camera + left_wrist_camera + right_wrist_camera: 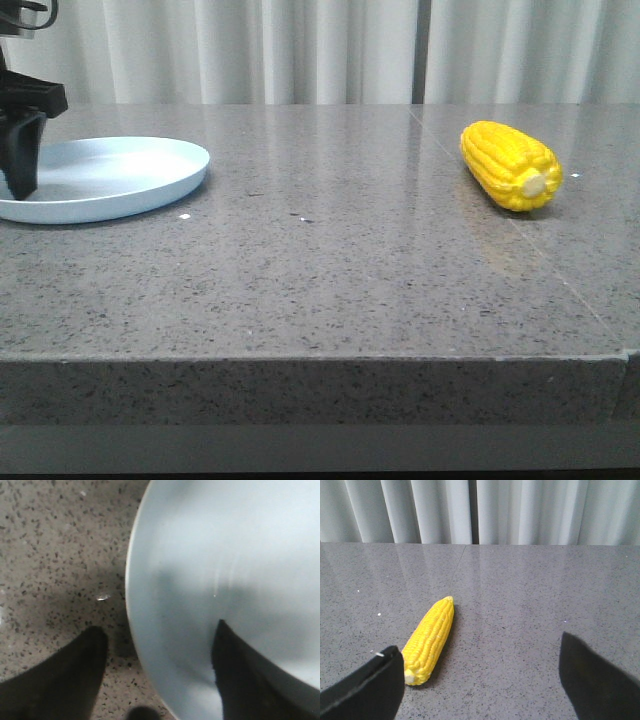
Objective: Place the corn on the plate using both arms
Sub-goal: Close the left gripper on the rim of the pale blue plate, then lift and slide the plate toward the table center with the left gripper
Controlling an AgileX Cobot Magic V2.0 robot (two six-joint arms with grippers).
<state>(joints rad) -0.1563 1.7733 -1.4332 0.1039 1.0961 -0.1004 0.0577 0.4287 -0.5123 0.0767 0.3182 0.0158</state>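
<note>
The yellow corn (510, 164) lies on the grey stone table at the right, pale stub end toward the front. In the right wrist view the corn (430, 639) lies just ahead of one fingertip. My right gripper (477, 670) is open and empty; it is out of the front view. The pale blue plate (105, 175) sits at the far left. My left gripper (22, 150) is low at the plate's left rim. In the left wrist view it (157, 647) is open, one finger over the plate (225, 570) and one over the table.
The grey speckled table (330, 260) has its front edge close to the camera. White curtains (320, 50) hang behind the table's far edge. A seam line runs across the tabletop near the corn.
</note>
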